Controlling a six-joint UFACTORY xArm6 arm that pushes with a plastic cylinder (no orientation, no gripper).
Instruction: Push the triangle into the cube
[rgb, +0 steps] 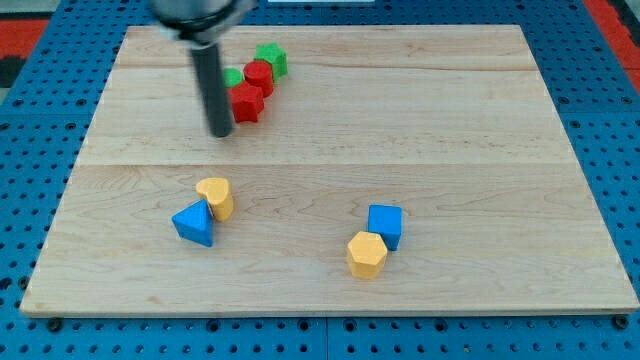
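Note:
A blue triangle (194, 223) lies at the view's lower left, touching a yellow block (217, 197) just above and to its right. A blue cube (385, 224) sits at the lower middle-right, touching a yellow hexagonal block (367, 254) below it. My tip (220, 132) is moving over the board in the upper left, well above the triangle and just left of a red block (246, 102). The rod is upright and touches no block that I can see.
A cluster near the top holds a red cylinder (259, 75), a green star-like block (270, 59) and a green block (233, 77) partly hidden behind the rod. The wooden board (450, 130) lies on a blue pegboard.

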